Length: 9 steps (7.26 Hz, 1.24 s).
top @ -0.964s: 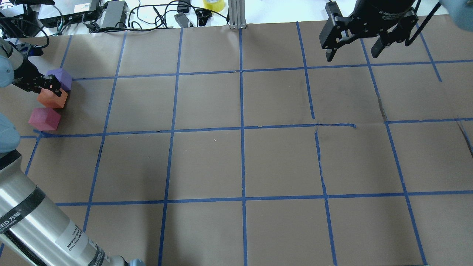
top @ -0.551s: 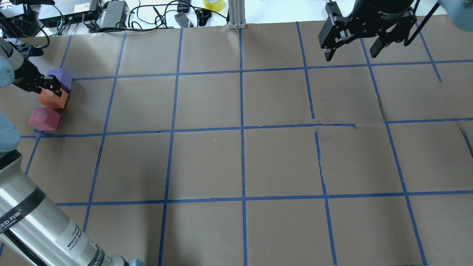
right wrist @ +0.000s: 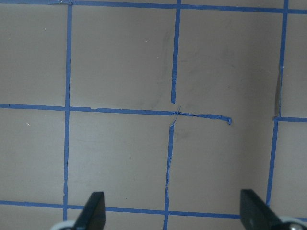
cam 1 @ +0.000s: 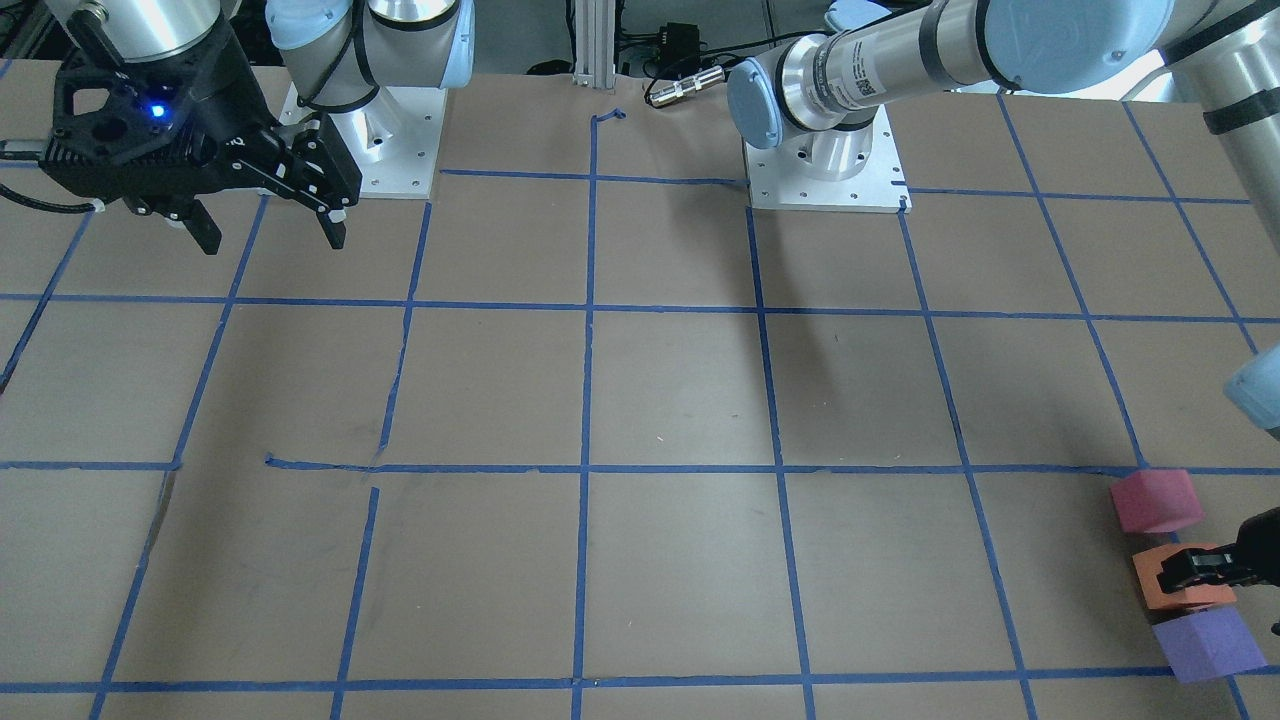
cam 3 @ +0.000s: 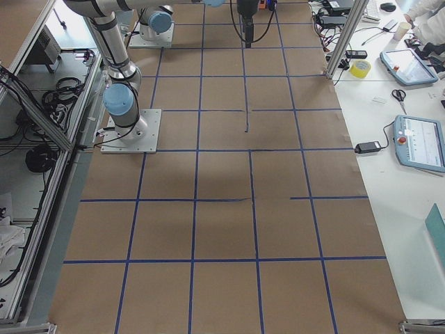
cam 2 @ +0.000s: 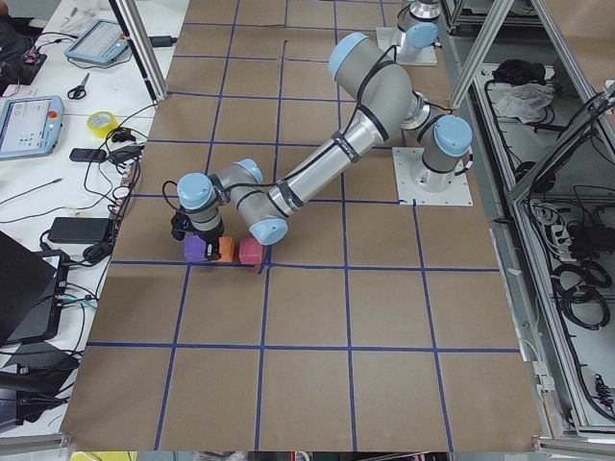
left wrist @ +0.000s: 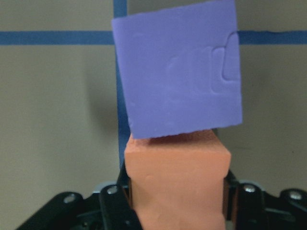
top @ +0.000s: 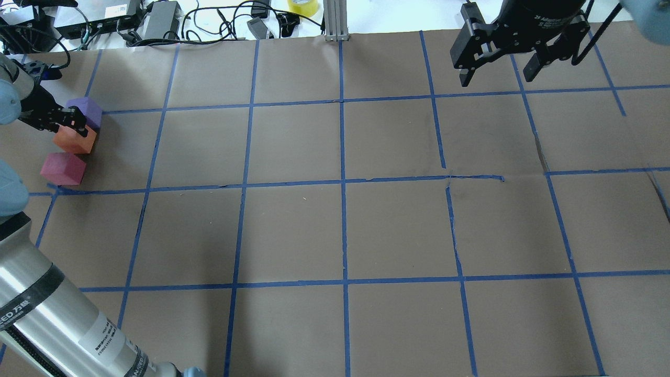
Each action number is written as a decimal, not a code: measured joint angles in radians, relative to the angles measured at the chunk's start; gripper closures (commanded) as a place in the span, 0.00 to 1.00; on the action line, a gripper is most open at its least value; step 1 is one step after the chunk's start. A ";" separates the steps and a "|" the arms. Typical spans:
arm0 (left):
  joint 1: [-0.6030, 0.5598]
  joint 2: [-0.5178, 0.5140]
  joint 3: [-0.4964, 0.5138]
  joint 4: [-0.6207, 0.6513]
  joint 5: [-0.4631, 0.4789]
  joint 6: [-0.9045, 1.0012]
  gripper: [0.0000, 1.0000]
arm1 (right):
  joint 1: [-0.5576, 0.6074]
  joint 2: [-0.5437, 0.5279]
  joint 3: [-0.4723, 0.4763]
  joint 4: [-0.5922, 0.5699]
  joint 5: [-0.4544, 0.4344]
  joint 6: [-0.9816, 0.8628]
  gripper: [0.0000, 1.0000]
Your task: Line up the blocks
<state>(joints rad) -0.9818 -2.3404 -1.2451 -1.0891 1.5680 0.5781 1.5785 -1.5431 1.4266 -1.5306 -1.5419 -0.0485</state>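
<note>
Three blocks sit in a rough row at the table's far left edge. They are a reddish-pink block point(top: 63, 168) point(cam 1: 1155, 500), an orange block point(top: 78, 142) point(cam 1: 1190, 602) and a purple block point(top: 90, 108) point(cam 1: 1205, 645). My left gripper point(top: 77, 127) point(cam 1: 1190, 572) is shut on the orange block point(left wrist: 175, 177), with a finger on each side. The orange block touches the purple block point(left wrist: 180, 76), which is turned slightly askew. A small gap separates the pink block from the orange one. My right gripper point(top: 496, 78) point(cam 1: 275, 242) point(right wrist: 173, 211) is open and empty, high over the far right of the table.
Brown paper with a blue tape grid point(top: 343, 180) covers the table. Cables, power bricks and a yellow tape roll point(top: 302, 6) lie beyond the far edge. An aluminium post point(top: 335, 21) stands at the far middle. My left arm's silver link point(top: 57, 319) crosses the near left corner.
My left gripper has stayed still on the orange block. My right gripper has not moved either. The blocks have barely moved.
</note>
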 measured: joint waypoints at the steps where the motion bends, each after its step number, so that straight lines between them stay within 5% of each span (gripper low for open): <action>1: 0.000 0.000 -0.001 0.004 0.001 0.000 0.00 | 0.000 -0.001 0.000 0.001 -0.001 0.000 0.00; 5: -0.001 0.045 -0.001 -0.004 0.001 -0.014 0.00 | 0.000 -0.002 0.001 0.001 -0.007 -0.001 0.00; 9: -0.021 0.330 -0.068 -0.263 0.005 -0.030 0.00 | 0.001 -0.002 0.000 0.000 0.002 0.000 0.00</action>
<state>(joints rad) -1.0024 -2.0105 -1.3131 -1.3522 1.5729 0.5481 1.5790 -1.5454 1.4263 -1.5303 -1.5398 -0.0481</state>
